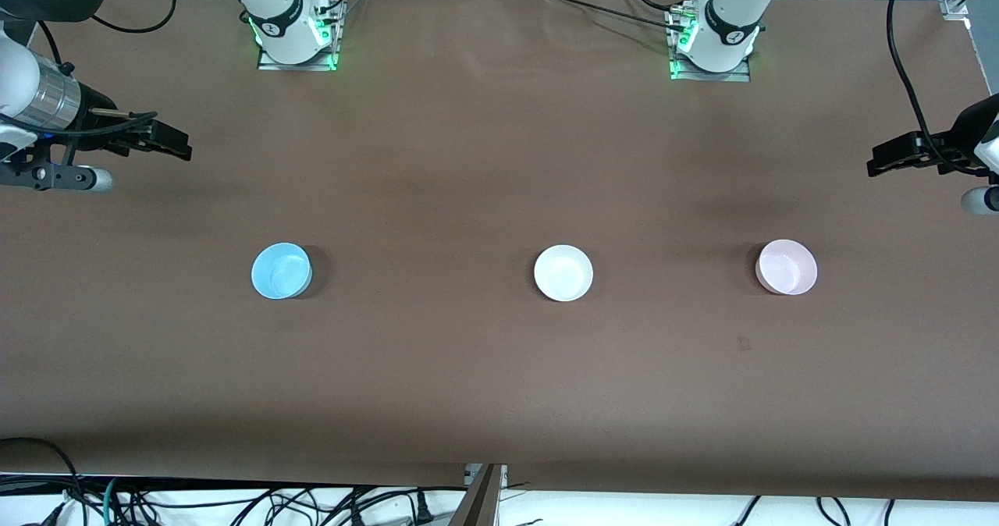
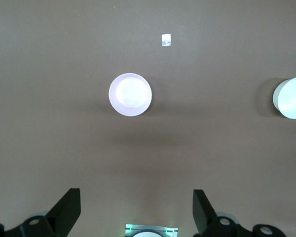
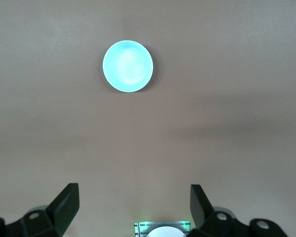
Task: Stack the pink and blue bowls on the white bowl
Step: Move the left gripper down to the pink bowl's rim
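Three small bowls stand upright in a row across the brown table, well apart. The blue bowl [image 1: 281, 271] [image 3: 128, 66] is toward the right arm's end. The white bowl [image 1: 563, 273] [image 2: 291, 97] is in the middle. The pink bowl [image 1: 787, 267] [image 2: 130, 94] is toward the left arm's end. All three are empty. My right gripper [image 1: 168, 142] [image 3: 134, 187] hangs open and empty high over its end of the table, clear of the blue bowl. My left gripper [image 1: 890, 158] [image 2: 136, 192] hangs open and empty over the other end, clear of the pink bowl.
The two arm bases [image 1: 295, 30] [image 1: 714, 42] stand at the table edge farthest from the front camera. A small tag [image 2: 166, 40] [image 1: 744, 344] lies on the table, nearer to the front camera than the pink bowl. Cables [image 1: 234, 502] hang below the near table edge.
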Controlling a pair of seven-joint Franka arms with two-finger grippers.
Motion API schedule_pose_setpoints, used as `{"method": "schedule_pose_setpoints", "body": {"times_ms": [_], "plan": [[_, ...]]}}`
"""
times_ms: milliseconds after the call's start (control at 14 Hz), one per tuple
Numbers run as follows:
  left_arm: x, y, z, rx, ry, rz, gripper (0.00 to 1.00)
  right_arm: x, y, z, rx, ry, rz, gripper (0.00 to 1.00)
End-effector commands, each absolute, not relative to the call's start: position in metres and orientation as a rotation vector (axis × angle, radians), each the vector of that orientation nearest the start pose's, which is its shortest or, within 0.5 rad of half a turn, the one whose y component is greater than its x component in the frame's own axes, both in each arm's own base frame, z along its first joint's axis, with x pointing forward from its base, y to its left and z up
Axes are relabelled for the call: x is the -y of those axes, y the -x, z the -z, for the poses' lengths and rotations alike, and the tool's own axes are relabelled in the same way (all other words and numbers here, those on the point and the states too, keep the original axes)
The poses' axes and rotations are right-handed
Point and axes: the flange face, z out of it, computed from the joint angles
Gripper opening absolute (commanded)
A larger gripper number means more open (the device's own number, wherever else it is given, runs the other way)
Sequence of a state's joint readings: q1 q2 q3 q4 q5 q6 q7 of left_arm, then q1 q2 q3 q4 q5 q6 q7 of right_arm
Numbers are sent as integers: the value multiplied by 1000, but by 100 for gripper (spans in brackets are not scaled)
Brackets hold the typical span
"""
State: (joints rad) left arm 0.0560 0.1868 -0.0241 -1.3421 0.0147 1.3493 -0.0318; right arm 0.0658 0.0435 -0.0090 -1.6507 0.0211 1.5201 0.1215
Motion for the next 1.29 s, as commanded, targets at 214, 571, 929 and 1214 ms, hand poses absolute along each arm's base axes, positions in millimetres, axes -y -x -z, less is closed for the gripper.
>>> {"method": "schedule_pose_setpoints", "body": {"times_ms": [214, 571, 929, 1214], "plan": [[-29, -583, -601, 122, 3136, -287, 100, -35, -546, -562, -116, 3124, -278, 99], [-79, -606, -537, 251, 3146, -335, 100, -36, -546, -563, -114, 3124, -283, 99], [-139, -620, -418, 121, 3234, -256, 100, -36, -546, -562, -114, 3126, -281, 99], [-167, -616, -328, 14, 3389, -185, 100, -36, -546, -562, -111, 3126, -281, 100]]}}
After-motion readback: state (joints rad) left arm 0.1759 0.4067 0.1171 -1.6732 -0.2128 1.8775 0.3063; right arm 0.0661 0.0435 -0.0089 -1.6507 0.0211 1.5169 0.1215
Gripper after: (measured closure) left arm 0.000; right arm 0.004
